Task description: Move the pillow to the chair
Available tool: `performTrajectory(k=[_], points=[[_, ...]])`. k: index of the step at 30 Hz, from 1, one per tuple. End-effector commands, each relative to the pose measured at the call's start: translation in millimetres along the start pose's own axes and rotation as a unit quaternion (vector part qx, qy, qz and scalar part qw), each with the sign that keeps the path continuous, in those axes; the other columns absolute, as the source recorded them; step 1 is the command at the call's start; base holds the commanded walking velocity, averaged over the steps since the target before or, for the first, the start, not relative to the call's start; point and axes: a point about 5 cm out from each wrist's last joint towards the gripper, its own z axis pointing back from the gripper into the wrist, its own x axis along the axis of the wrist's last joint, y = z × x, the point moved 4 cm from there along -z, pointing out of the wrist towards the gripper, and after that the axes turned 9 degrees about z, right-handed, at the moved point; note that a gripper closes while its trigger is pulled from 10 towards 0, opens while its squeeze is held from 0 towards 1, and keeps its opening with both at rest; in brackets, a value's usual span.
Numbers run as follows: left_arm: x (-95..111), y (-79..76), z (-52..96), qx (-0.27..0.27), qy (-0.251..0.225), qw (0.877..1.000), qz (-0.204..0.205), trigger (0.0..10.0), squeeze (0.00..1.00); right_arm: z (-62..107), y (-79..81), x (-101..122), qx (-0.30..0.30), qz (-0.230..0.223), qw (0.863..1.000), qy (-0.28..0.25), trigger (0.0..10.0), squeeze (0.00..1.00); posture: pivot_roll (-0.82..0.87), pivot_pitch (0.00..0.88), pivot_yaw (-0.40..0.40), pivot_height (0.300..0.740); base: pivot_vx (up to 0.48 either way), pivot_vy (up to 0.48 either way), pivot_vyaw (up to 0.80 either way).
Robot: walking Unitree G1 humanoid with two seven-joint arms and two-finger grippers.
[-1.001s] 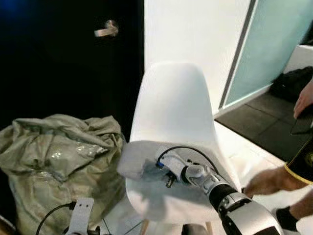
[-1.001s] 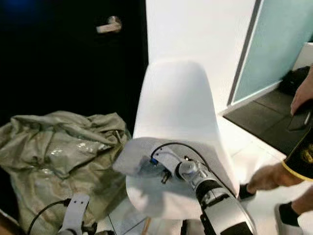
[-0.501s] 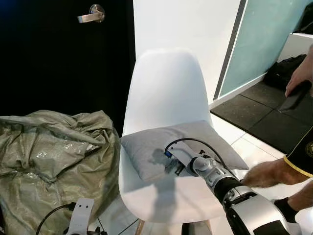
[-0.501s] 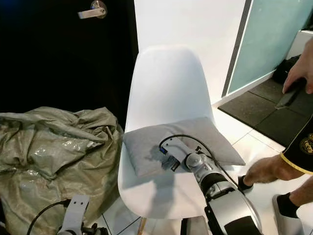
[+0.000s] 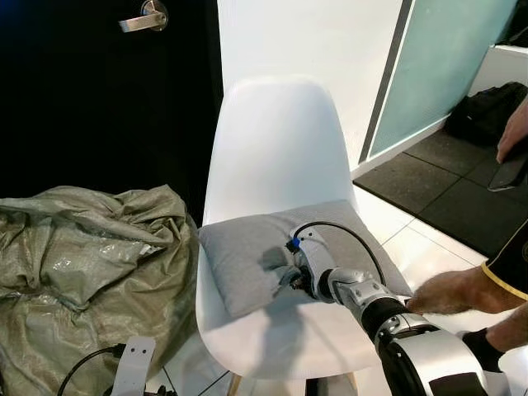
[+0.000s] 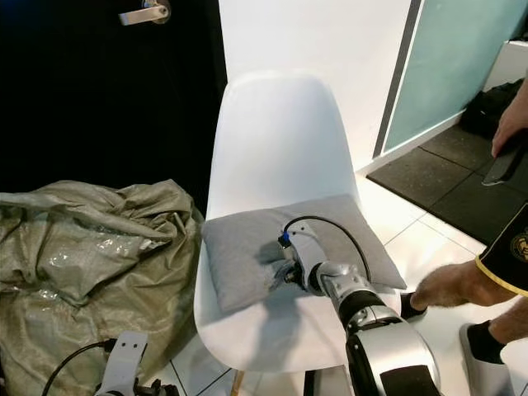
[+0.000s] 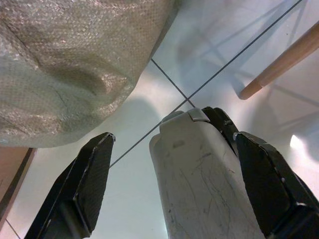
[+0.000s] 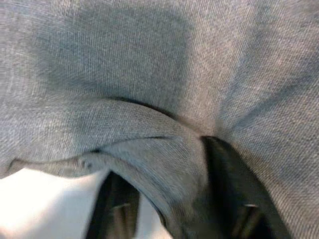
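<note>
The flat grey fabric pillow (image 5: 280, 252) is laid on the seat of the white moulded plastic chair (image 5: 276, 157), from the left edge of the seat to the right edge, close to the backrest. The right gripper (image 6: 285, 271) is seen at the front edge of the pillow, and a fold of the grey cloth is pinched between its black fingers (image 8: 227, 184). The placing step seems nearly done; next, the cloth is probably to be released and the arm drawn back without dragging the pillow off the seat.

The left gripper (image 7: 169, 164) is hung low over the white tiled floor (image 7: 164, 74), with its fingers spread wide. A crumpled olive woven sack (image 5: 82, 256) is lying left of the chair, before a black door (image 5: 99, 91). A person's leg (image 5: 450, 293) is near the right edge of the seat.
</note>
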Motion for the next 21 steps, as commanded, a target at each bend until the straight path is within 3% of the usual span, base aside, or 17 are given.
performTrajectory(k=[1, 7, 11, 12, 18, 19, 20, 21], points=[[-4.1, 5.3, 1.4, 0.003, 0.005, 1.0, -0.008, 10.0, 0.0, -0.4, 0.5, 2.6, 0.002, -0.015, 1.0, -0.003, 10.0, 1.0, -0.06, 0.094, -0.017, 0.491, 0.0, 0.0, 0.0], [-1.7, 4.3, 0.5, 0.003, 0.005, 1.0, -0.007, 10.0, 0.0, 5.1, 0.5, 16.2, 0.055, -0.018, 0.998, -0.02, 10.0, 1.0, -0.09, 0.071, -0.028, 0.491, 0.0, 0.0, 0.0], [0.2, 3.0, -0.1, 0.003, 0.004, 1.0, -0.007, 10.0, 0.0, 11.2, 6.4, 13.4, 0.121, 0.016, 0.992, -0.013, 10.0, 1.0, -0.1, 0.056, -0.031, 0.491, 0.0, 0.0, 0.0], [2.1, 1.7, -0.7, 0.002, 0.002, 1.0, -0.006, 10.0, 0.0, 19.8, 8.2, 8.7, 0.178, 0.049, 0.983, -0.005, 10.0, 1.0, -0.1, 0.046, -0.034, 0.491, 0.0, 0.0, 0.0], [5.0, 1.0, -1.5, 0.004, 0.0, 1.0, -0.004, 10.0, 0.0, 36.8, 4.6, 12.8, 0.239, 0.096, 0.966, -0.033, 10.0, 1.0, -0.11, 0.038, -0.037, 0.491, 0.0, 0.0, 0.0], [6.0, 0.7, -1.7, 0.004, -0.001, 1.0, -0.004, 10.0, 0.0, 40.8, 5.1, 15.3, 0.253, 0.105, 0.961, -0.047, 10.0, 0.51, -0.12, 0.036, -0.037, 0.491, 0.0, 0.0, 0.0], [6.0, 0.7, -1.7, 0.004, -0.001, 1.0, -0.004, 10.0, 0.0, 40.8, 5.1, 15.3, 0.253, 0.105, 0.961, -0.047, 10.0, 0.51, -0.12, 0.036, -0.037, 0.491, 0.0, 0.0, 0.0], [6.7, 0.5, -1.9, 0.004, -0.001, 1.0, -0.003, 10.0, 0.0, 44.2, 5.2, 21.0, 0.258, 0.114, 0.956, -0.074, 10.0, 0.0, -0.12, 0.036, -0.037, 0.491, 0.0, 0.0, 0.0]])
